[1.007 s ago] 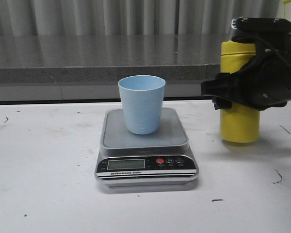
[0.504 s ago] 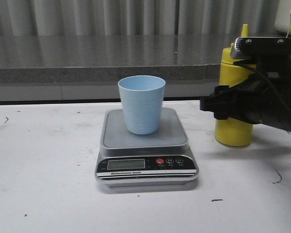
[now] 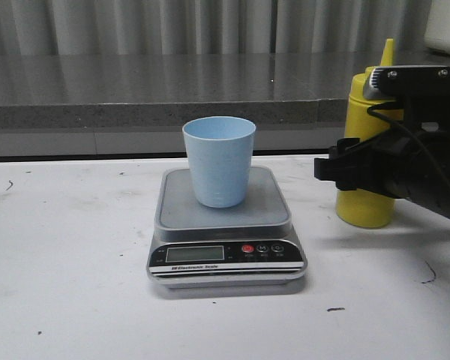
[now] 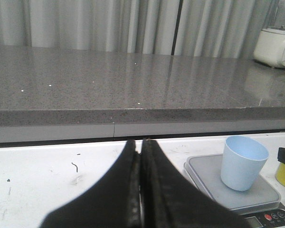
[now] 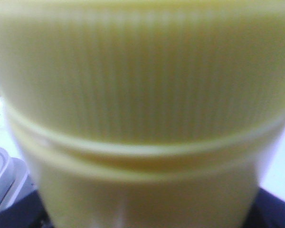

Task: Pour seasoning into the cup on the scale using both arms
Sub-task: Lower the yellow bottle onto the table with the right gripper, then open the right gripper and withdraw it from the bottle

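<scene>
The pale blue cup (image 3: pixel 219 161) stands upright on the steel platform of the silver scale (image 3: pixel 270 206), mid-table. To its right the yellow seasoning bottle (image 3: pixel 365 206) stands upright with its base on the table, nozzle up. My right gripper (image 3: pixel 364 169) wraps the bottle's middle, shut on it. The right wrist view is filled by the blurred bottle (image 5: pixel 142 95), and the fingers are hidden. My left gripper (image 4: pixel 141 142) is shut and empty, well to the left of the cup (image 4: pixel 243 161) and scale (image 4: pixel 206 168).
A grey stone ledge (image 3: pixel 135 97) runs along the back of the white table (image 3: pixel 67 247), with curtains behind it. A white appliance (image 4: pixel 276 45) sits on the ledge at the far right. A black cable trails off the right arm.
The right gripper has come down about the bottle, uncovering its nozzle. The bottle has shifted slightly left and lower. Cup and scale have not moved.
</scene>
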